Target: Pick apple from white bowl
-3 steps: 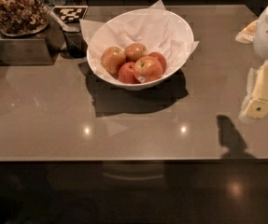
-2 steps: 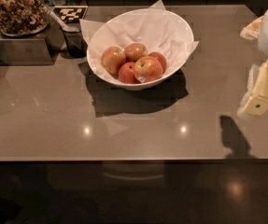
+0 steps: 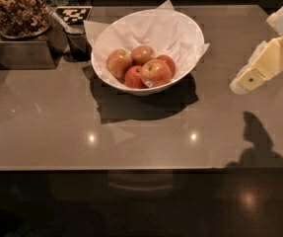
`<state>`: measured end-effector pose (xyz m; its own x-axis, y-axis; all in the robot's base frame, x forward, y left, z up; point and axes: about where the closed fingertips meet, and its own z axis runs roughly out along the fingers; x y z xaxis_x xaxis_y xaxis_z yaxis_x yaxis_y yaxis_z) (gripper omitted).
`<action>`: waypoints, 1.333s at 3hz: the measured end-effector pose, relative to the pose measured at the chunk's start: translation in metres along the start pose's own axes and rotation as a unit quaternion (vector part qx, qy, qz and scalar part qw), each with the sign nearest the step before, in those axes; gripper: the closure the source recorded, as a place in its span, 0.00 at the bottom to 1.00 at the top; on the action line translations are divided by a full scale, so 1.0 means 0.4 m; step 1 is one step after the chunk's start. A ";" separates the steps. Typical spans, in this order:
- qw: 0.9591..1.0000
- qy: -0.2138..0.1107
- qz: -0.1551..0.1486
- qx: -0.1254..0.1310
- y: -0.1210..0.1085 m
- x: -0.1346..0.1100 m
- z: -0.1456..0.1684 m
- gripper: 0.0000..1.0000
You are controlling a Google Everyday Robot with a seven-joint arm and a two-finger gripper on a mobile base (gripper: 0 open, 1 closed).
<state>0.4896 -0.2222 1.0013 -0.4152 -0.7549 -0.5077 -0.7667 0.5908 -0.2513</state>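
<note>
A glossy grey-brown table [image 3: 82, 127] fills the view, with ceiling lights reflected as small bright spots along its near side. Towards the back, a little left of centre, stands the white bowl [image 3: 131, 89], lined with a crinkled white paper sheet [image 3: 151, 31] that sticks out over the rim. Five apples lie bunched at its bottom. The apple [image 3: 156, 72] of the task, the largest, red with a yellow-green patch and a small pale sticker low on its front, sits at the front right of the bunch. It touches a smaller red apple [image 3: 132, 77] on its left. A paler yellow-orange apple [image 3: 119, 63] lies further left.

At the far left corner, a clear container of nuts [image 3: 15, 9] rests on a metal box [image 3: 20, 51]. A black-and-white checkered card [image 3: 73, 15] lies just beside the container.

The gripper [image 3: 252, 75] hangs above the table's right edge, well apart from the bowl, tilted with its tip down and to the left. It is open; nothing is seen in it. Its shadow [image 3: 259, 142] falls on the table below.
</note>
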 end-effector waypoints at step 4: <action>0.981 -0.165 0.047 -0.089 0.018 -0.252 0.085 0.00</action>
<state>0.5427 -0.1322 1.0225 -0.3291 -0.5489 -0.7683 -0.8179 0.5724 -0.0586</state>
